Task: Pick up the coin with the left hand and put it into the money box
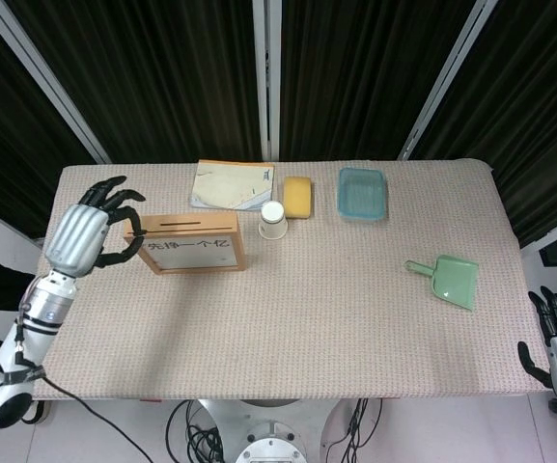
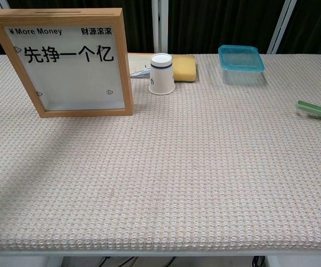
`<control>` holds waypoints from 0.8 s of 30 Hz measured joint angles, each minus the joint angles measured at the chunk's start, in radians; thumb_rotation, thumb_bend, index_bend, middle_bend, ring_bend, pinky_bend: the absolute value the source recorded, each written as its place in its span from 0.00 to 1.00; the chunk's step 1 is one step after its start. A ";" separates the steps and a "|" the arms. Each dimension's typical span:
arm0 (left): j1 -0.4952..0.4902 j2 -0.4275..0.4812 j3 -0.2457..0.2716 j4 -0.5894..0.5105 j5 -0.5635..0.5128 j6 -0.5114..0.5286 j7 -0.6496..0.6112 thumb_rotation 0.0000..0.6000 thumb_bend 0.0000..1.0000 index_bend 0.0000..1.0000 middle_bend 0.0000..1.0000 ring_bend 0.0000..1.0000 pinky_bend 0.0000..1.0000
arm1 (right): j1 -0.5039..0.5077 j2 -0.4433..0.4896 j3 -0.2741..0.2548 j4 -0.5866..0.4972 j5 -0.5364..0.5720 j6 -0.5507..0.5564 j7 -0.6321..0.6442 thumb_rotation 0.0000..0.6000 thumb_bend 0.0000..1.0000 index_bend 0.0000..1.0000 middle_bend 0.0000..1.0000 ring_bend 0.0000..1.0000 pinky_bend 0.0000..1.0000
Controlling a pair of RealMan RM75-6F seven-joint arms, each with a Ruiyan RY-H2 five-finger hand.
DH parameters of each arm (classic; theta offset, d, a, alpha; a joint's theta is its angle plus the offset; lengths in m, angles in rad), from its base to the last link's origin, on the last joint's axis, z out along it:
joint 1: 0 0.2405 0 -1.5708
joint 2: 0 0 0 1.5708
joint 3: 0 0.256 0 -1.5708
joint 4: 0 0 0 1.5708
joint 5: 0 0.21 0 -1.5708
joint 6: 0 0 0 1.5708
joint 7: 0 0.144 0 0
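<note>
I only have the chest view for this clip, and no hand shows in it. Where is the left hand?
Observer: The head view shows the left hand raised at the left end of the money box, fingertips by its top corner, short of the slot.
Operator: Is it holding the coin?
Observer: I cannot tell. The fingers are curled in, but anything between them is too small to see, and no coin shows on the table either.

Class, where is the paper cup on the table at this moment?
In the head view the paper cup stands left of centre near the table's far edge, between the money box on its left and the yellow sponge behind it.
</note>
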 measured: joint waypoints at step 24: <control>-0.269 0.019 -0.029 0.128 -0.323 -0.473 -0.062 1.00 0.42 0.63 0.27 0.09 0.11 | 0.001 -0.001 0.002 0.008 0.012 -0.008 -0.001 1.00 0.38 0.00 0.00 0.00 0.00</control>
